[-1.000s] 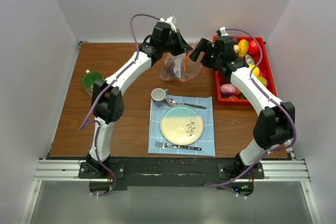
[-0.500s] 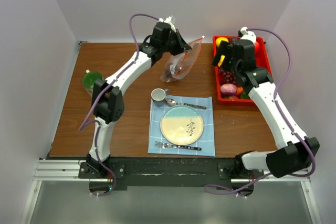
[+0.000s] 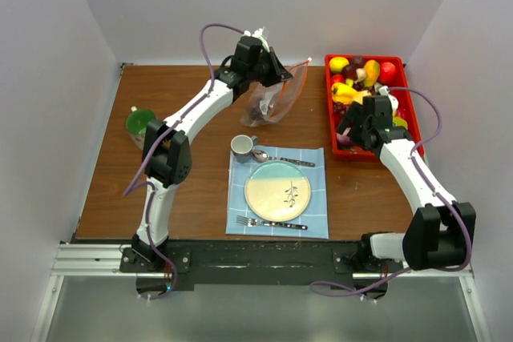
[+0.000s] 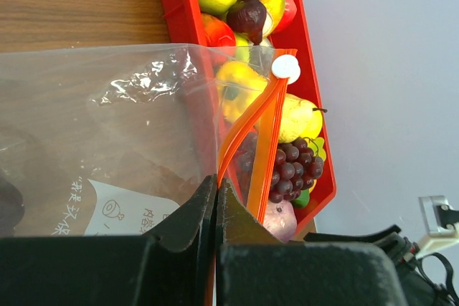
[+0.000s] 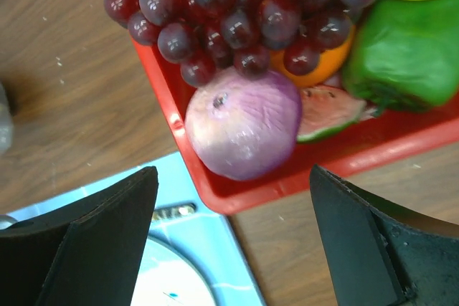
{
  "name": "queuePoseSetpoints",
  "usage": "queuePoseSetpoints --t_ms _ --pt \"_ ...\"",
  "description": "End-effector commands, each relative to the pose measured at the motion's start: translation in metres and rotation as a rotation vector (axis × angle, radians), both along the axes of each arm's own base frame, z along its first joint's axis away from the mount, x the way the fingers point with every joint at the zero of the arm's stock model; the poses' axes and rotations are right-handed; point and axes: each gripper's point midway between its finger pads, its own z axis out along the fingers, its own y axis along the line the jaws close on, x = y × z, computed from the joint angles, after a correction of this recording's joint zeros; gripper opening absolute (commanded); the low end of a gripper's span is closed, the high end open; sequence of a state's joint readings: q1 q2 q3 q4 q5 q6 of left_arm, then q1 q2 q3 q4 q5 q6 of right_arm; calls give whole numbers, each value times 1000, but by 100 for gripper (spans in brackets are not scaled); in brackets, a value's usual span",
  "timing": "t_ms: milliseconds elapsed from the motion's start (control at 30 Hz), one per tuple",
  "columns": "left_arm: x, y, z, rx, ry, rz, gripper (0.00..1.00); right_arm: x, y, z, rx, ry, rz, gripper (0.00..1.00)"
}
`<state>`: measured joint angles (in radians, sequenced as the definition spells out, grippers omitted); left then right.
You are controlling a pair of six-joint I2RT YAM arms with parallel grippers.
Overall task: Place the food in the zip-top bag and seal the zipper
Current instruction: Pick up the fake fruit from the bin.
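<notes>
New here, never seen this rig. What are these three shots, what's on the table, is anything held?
Two robot arms are bolted to the near edge of a table, each ending in a two-finger gripper. The wide picture looks down from above and behind; the other two come from wrist cameras. The left gripper is shut on the clear bag near its orange zipper. The right gripper is open and empty over a red tray of toy food, above an onion and grapes. Also there: plate and fork on a blue mat, cup and spoon at its far edge, a green bowl.
</notes>
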<state>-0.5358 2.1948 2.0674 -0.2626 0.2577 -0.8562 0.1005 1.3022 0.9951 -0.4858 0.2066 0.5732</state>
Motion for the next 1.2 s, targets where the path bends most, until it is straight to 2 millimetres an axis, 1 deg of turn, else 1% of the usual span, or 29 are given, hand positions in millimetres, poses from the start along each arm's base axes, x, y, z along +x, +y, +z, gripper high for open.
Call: queuePoseSetpoints --t_ms 0,67,100,133,200,300,400,500,533,600,633,667,700,733,800,900,933,967,1033,1067,1167 --pt "7 1 13 -35 -27 8 0 18 -1 -8 107 -72 -74 91" --pt "7 1 12 -34 -28 6 0 24 -5 -11 132 -108 -104 92" --pt "6 0 13 -35 -27 6 0 23 -4 -19 148 -100 -103 92" --pt "7 1 13 -35 -29 7 0 26 -4 -21 158 -109 -106 92" --pt "7 1 13 -36 -28 8 0 27 -4 -31 174 -90 -121 92" --pt "7 1 13 -29 -30 10 0 30 -4 -38 195 -83 -132 92" --pt "7 2 14 -28 -29 12 0 32 -5 -39 204 -97 -153 88" --pt "7 2 14 -22 -32 12 0 32 -8 -38 201 -107 -162 81" --pt "7 3 13 -19 -30 13 0 31 -8 -36 201 -106 -160 70" --pt "7 3 15 -20 -30 15 0 29 -11 -29 182 -117 -158 60" --pt "7 3 14 -18 -30 15 0 25 -13 -26 173 -114 -160 47" --pt "7 3 12 -18 -28 17 0 25 -15 -20 156 -120 -155 40" --pt "8 3 12 -18 -30 16 0 23 -16 -16 149 -118 -151 30" --pt "8 3 12 -18 -30 16 0 18 -18 -14 141 -105 -151 27" --pt "9 2 9 -15 -24 18 0 16 -18 -9 135 -104 -139 24" --pt "9 2 7 -16 -22 17 0 10 -22 -1 116 -108 -133 21" --pt "9 1 6 -16 -19 16 0 6 -21 0 112 -95 -127 21" --pt "10 1 5 -15 -20 16 0 7 -22 6 107 -107 -120 20" --pt "9 1 3 -13 -16 14 0 3 -19 9 112 -100 -104 18" --pt "10 1 4 -14 -17 14 0 2 -19 16 112 -116 -98 18" --pt "10 0 1 -14 -13 13 0 1 -16 28 120 -140 -78 17"
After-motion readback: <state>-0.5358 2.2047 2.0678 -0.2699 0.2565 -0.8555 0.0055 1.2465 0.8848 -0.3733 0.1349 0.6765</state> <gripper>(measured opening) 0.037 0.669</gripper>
